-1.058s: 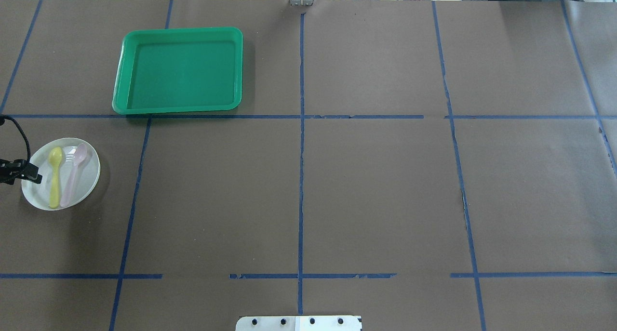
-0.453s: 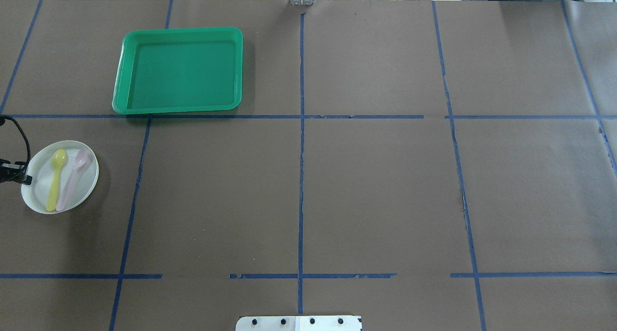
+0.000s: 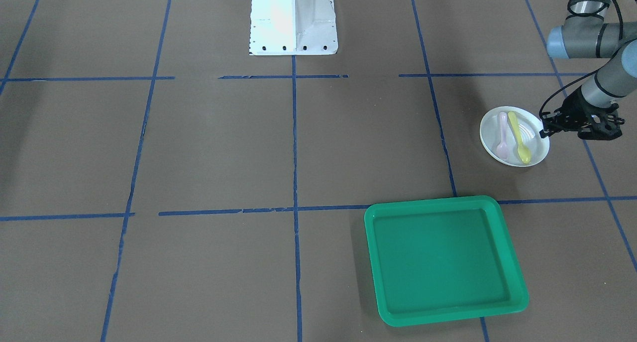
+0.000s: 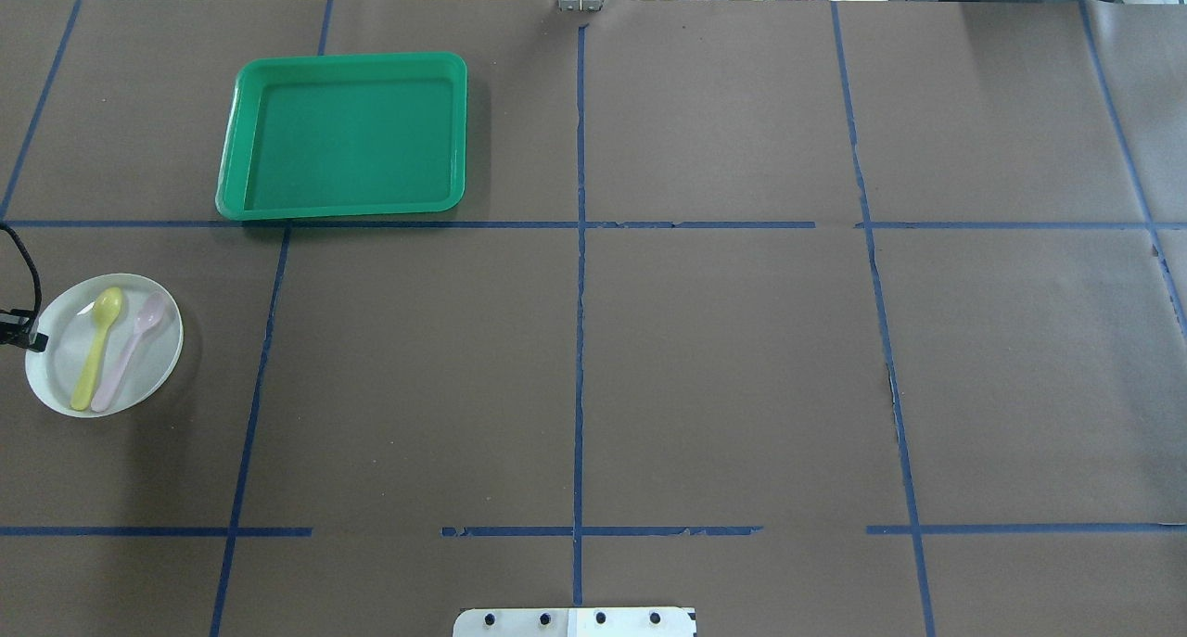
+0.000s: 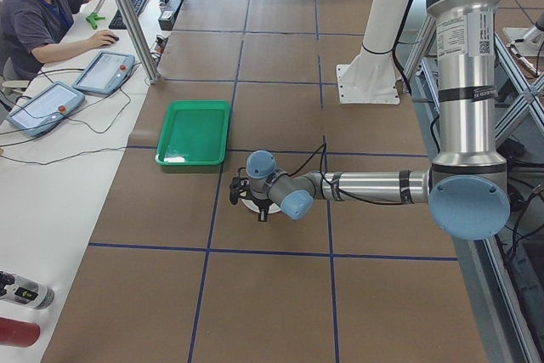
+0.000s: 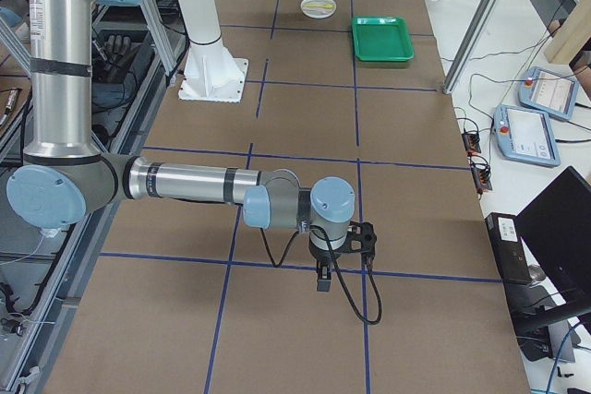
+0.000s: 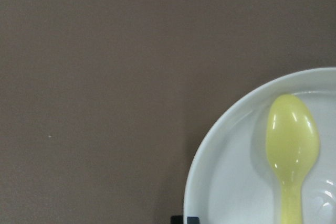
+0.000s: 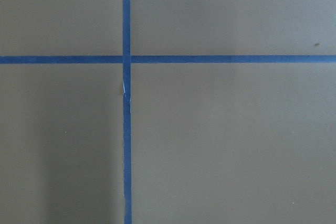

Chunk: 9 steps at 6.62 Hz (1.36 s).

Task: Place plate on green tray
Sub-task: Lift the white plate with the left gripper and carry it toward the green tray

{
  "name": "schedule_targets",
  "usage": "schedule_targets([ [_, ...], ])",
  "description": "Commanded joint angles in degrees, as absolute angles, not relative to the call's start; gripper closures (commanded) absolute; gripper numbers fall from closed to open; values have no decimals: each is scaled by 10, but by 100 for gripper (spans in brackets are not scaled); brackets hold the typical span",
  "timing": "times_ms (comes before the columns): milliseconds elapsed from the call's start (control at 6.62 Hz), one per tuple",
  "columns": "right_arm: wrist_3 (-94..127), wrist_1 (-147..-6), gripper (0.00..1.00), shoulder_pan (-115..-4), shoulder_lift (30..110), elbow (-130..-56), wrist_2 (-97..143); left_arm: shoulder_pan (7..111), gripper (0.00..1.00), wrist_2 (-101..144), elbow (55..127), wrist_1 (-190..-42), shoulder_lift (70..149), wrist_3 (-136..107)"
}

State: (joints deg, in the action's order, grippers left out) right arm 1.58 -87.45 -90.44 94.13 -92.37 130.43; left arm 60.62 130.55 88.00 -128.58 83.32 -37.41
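Note:
The small white plate (image 4: 57, 363) lies at the table's left edge, carrying a yellow spoon (image 4: 97, 350) and a pale pink spoon (image 4: 130, 348). My left gripper (image 4: 35, 342) is shut on the plate's left rim; in the front view the left gripper (image 3: 545, 131) pinches the plate (image 3: 490, 133) at its right edge. The left wrist view shows the plate's rim (image 7: 231, 182) and the yellow spoon's bowl (image 7: 291, 140). The green tray (image 4: 352, 141) sits empty beyond the plate, to its right, and also shows in the front view (image 3: 443, 260). My right gripper (image 6: 323, 281) hovers low over bare table far away; I cannot tell its state.
The robot's white base (image 3: 293, 18) stands at the table's near middle. Blue tape lines (image 4: 580, 248) cross the brown table cover. An operator (image 5: 34, 6) sits at a side desk with teach pendants (image 5: 102, 71) beyond the tray.
My left gripper has pulled back to the left, and the plate with both spoons has moved left with it. The tray has not moved.

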Motion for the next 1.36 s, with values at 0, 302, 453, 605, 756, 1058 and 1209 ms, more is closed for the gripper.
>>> schedule_targets([
  [0, 16, -875, 0, -904, 941, -924, 1304, 687, 100, 1407, 873, -1240, 836, -298],
  [302, 16, -875, 0, -904, 941, -924, 1304, 720, 100, 1465, 872, -1226, 837, -279],
  [453, 16, -875, 0, -904, 941, -924, 1304, 734, 100, 1503, 873, -1205, 842, -279],
  [605, 16, -875, 0, -904, 941, -924, 1304, 747, 100, 1538, 875, -1188, 846, -279],
  [756, 16, -875, 0, -904, 941, -924, 1304, 753, 100, 1556, 875, -1172, 866, -288],
  [1058, 16, -875, 0, -904, 941, -925, 1304, 761, 100, 1554, 868, -1037, 997, -290],
  [1209, 16, -875, 0, -904, 941, -924, 1304, 760, 100, 1554, 834, -1037, 1048, -321],
])
